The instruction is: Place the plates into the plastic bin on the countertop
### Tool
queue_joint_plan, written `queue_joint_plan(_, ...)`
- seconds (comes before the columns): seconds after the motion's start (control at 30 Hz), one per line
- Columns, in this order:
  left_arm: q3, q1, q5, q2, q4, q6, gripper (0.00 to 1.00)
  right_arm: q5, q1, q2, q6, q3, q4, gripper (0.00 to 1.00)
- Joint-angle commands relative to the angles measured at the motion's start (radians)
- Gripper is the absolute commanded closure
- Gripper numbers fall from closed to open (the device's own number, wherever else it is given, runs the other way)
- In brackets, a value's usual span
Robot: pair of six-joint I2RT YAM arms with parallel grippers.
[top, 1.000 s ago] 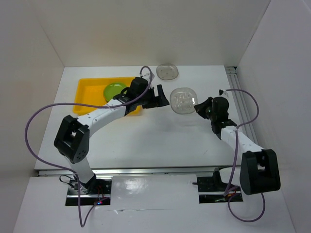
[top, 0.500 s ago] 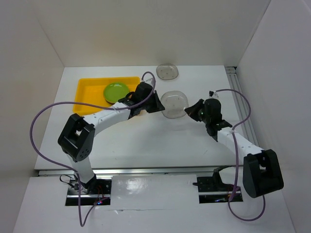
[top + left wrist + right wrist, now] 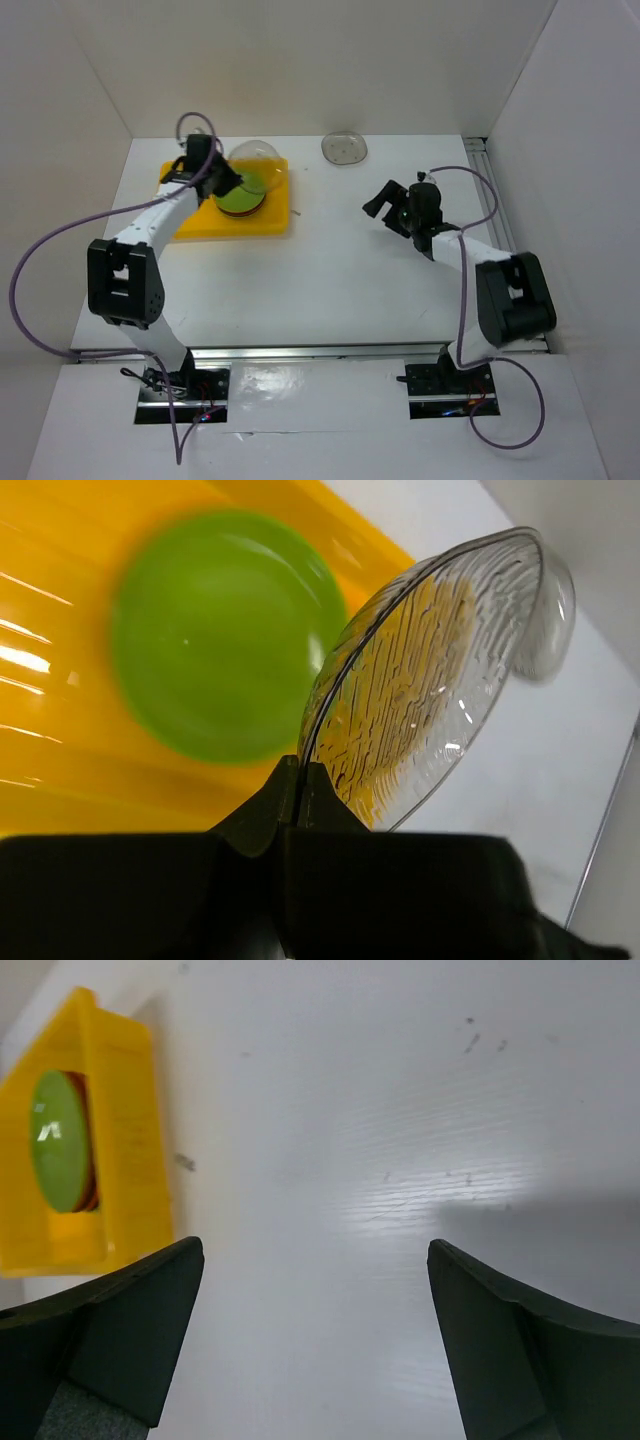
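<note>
— What is the left arm holding?

— I have the left pincer [image 3: 298, 780] clenched on the rim of a clear plate [image 3: 430, 680]. The plate is ribbed and see-through. It stands steeply tilted, nearly on edge, above the far right part of the plastic bin [image 3: 180, 218].

— And the bin?

— It lies flat on the table [image 3: 330, 270], in the far left part, near the left wall. A green plate [image 3: 240, 195] lies in it, just beside and below the clear one. From my screens I cannot tell whether the two plates touch. Under the green one I see a reddish-brown edge (too small to say what it is).

— And your right side?

— The right pincer [image 3: 312, 1290] is released, with its jaws spread wide and nothing between them. It hangs over bare table in the right half, well apart from the bin. Its wrist camera looks toward the bin, so I see the yellow rim and the green plate at the left of that view.

— Is there anything else on the table?

— A second clear plate [image 3: 345, 148] lies flat by the back wall, between the bin and the right arm. Neither pincer touches it.
</note>
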Motion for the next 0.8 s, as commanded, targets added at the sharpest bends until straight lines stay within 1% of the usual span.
queue_joint_plan(0.0,0.032,0.145,0.120,0.017,-0.017,0.016,1.00,-0.018,-0.034,0.174,-0.053,0.083,0.065,0.00)
queue_joint_plan(0.03,0.032,0.173,0.178,0.032,-0.003,0.025,1.00,-0.058,-0.043,0.212,-0.054,0.144,0.075,0.00)
queue_joint_plan(0.07,0.032,0.194,0.200,0.049,0.009,0.025,1.00,-0.073,-0.053,0.252,-0.064,0.179,0.075,0.00)
queue_joint_plan(0.1,0.032,0.231,0.223,0.080,0.026,0.047,1.00,-0.084,-0.063,0.335,-0.064,0.216,0.075,0.00)
queue_joint_plan(0.13,0.032,0.243,0.242,0.095,0.037,0.047,1.00,-0.104,-0.079,0.377,-0.073,0.254,0.084,0.00)
queue_joint_plan(0.17,0.044,0.256,0.262,0.109,0.037,0.062,1.00,-0.113,-0.079,0.417,-0.074,0.334,0.085,0.00)
queue_joint_plan(0.2,0.044,0.271,0.272,0.121,0.057,0.077,1.00,-0.125,-0.092,0.499,-0.074,0.371,0.074,0.00)
queue_joint_plan(0.23,0.044,0.280,0.272,0.141,0.057,0.078,1.00,-0.136,-0.106,0.536,-0.074,0.406,0.074,0.00)
queue_joint_plan(0.27,0.044,0.280,0.304,0.141,0.069,0.078,1.00,-0.136,-0.106,0.573,-0.074,0.475,0.062,0.00)
queue_joint_plan(0.3,0.044,0.292,0.313,0.151,0.069,0.078,1.00,-0.136,-0.122,0.642,-0.074,0.506,0.062,0.00)
queue_joint_plan(0.33,0.032,0.293,0.324,0.151,0.083,0.078,1.00,-0.136,-0.135,0.676,-0.063,0.537,0.062,0.00)
queue_joint_plan(0.4,0.032,0.293,0.324,0.151,0.072,0.078,1.00,-0.148,-0.145,0.745,-0.052,0.644,0.043,0.00)
queue_joint_plan(0.43,0.021,0.293,0.315,0.151,0.072,0.078,1.00,-0.148,-0.155,0.815,-0.052,0.687,0.026,0.00)
queue_joint_plan(0.47,0.033,0.293,0.304,0.160,0.053,0.078,0.96,-0.148,-0.155,0.851,-0.052,0.788,-0.028,0.00)
queue_joint_plan(0.5,0.034,0.293,0.304,0.160,0.033,0.078,0.76,-0.148,-0.155,0.915,-0.052,0.839,-0.050,0.00)
queue_joint_plan(0.57,0.034,0.293,0.283,0.160,0.002,0.078,0.50,-0.136,-0.155,0.972,-0.061,0.931,-0.095,0.00)
queue_joint_plan(0.6,0.044,0.302,0.260,0.134,-0.009,0.069,0.31,-0.136,-0.146,1.000,-0.073,1.021,-0.134,0.00)
queue_joint_plan(0.63,0.044,0.302,0.249,0.120,-0.021,0.068,0.14,-0.136,-0.146,1.029,-0.074,1.073,-0.165,0.00)
queue_joint_plan(0.67,0.044,0.302,0.249,0.105,-0.021,0.068,0.00,-0.136,-0.146,1.088,-0.074,1.121,-0.191,0.01)
queue_joint_plan(0.7,0.044,0.311,0.240,0.074,-0.033,0.068,0.00,-0.147,-0.146,1.116,-0.074,1.211,-0.240,0.02)
queue_joint_plan(0.77,0.044,0.322,0.240,0.050,-0.046,0.068,0.00,-0.156,-0.137,1.187,-0.084,1.284,-0.282,0.05)
